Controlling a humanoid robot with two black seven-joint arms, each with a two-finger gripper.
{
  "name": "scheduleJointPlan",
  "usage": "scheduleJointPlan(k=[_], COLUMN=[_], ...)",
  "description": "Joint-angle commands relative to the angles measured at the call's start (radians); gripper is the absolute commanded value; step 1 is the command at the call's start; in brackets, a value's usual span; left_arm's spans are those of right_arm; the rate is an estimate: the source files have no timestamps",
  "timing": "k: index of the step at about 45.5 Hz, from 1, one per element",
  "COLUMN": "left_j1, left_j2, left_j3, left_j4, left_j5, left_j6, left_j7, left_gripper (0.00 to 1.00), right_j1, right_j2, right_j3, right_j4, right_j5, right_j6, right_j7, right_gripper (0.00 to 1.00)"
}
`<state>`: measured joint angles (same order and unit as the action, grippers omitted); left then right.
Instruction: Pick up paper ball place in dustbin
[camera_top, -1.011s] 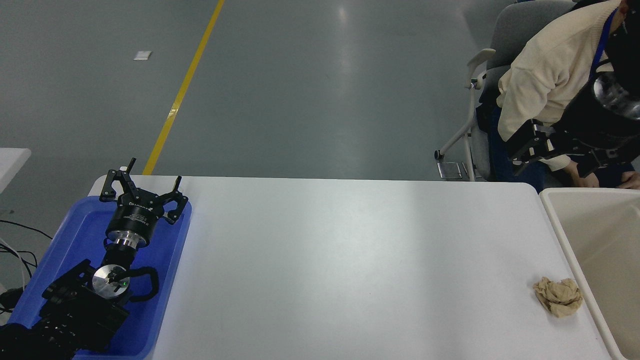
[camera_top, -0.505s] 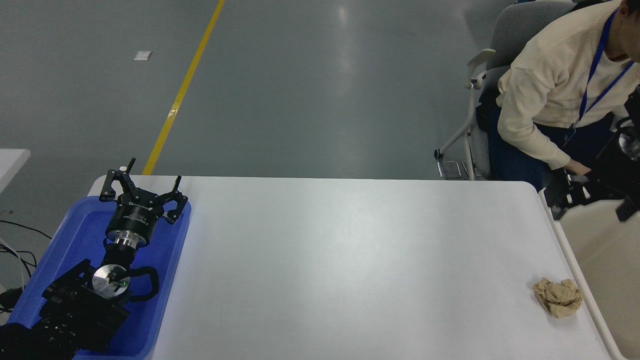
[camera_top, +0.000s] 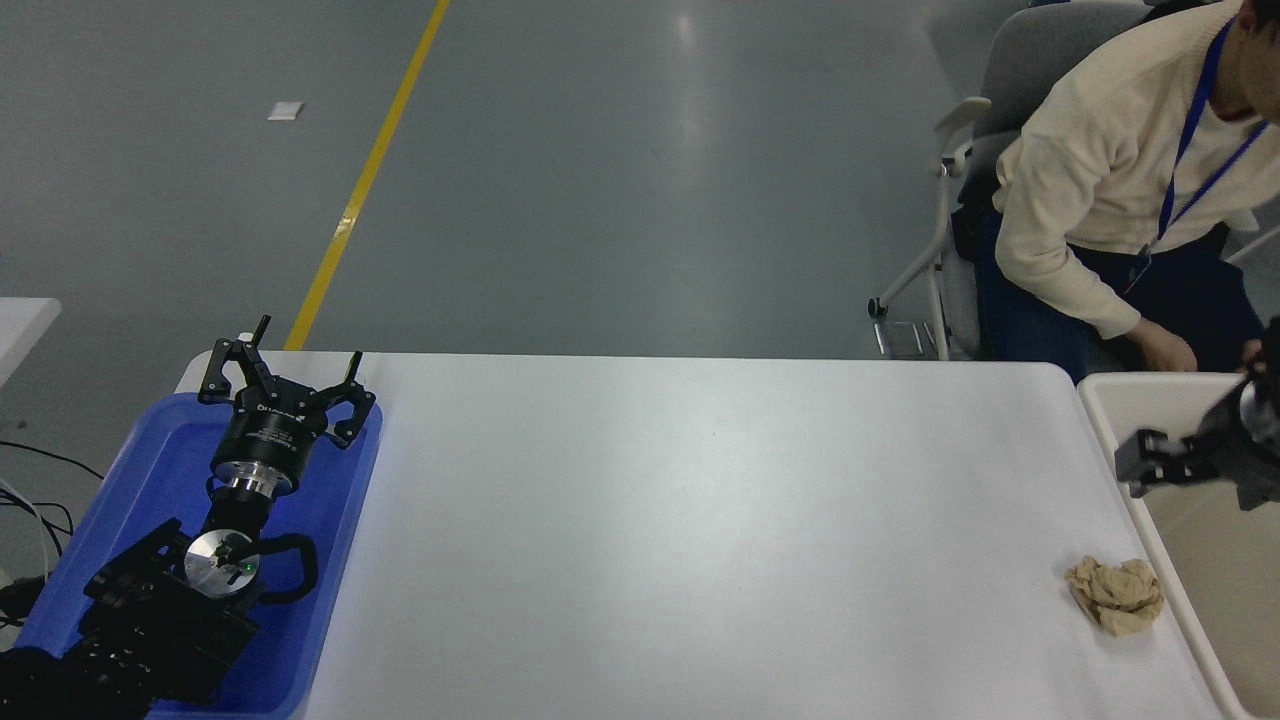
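The paper ball (camera_top: 1115, 593), a tan crumpled wad, lies on the white table (camera_top: 700, 520) near its right front edge, just left of the dustbin. The dustbin (camera_top: 1160, 386) is cream-white and cut off by the picture's right edge. My right gripper (camera_top: 1146, 466) comes in from the right edge and hangs over the dustbin's left rim, above and behind the paper ball and apart from it. Only part of it shows. My left gripper (camera_top: 285, 378) is open and empty, parked over the blue tray at the lower left.
The blue tray (camera_top: 150, 470) sits at the table's left end under the left arm. A person in a cream sweater (camera_top: 1090, 170) sits on a grey chair (camera_top: 960, 200) behind the table's far right corner, one hand (camera_top: 1160, 350) near the dustbin's far rim.
My right arm has come down from the top right, from in front of the person, to the dustbin's left rim. The paper ball and the left arm have not moved.
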<state>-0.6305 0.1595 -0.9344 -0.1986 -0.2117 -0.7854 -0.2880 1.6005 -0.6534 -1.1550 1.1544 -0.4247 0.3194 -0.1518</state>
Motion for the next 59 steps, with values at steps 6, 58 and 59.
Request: scheduleJointPlan(k=[6,58,59], left_j1=[0.0,0.0,0.0], left_j2=[0.0,0.0,0.0], left_j3=[0.0,0.0,-0.001], left_j4=[0.001,-0.001,-0.001], left_j5=[0.0,0.0,0.0], left_j6=[0.0,0.0,0.0], left_j7=[0.0,0.0,0.0], left_gripper=[1.0,1.0,1.0], right_j1=[-0.303,-0.6,-0.603], right_j2=[-0.002,0.084,0.084], right_j3=[0.201,0.44,0.44], right_j4=[-0.182,-0.375,-0.375], right_j5=[-0.003,0.0,0.0], right_j6=[-0.069,-0.137,-0.138], right_j7=[-0.002,-0.003,-0.003], right_gripper=[0.9,0.86,0.83])
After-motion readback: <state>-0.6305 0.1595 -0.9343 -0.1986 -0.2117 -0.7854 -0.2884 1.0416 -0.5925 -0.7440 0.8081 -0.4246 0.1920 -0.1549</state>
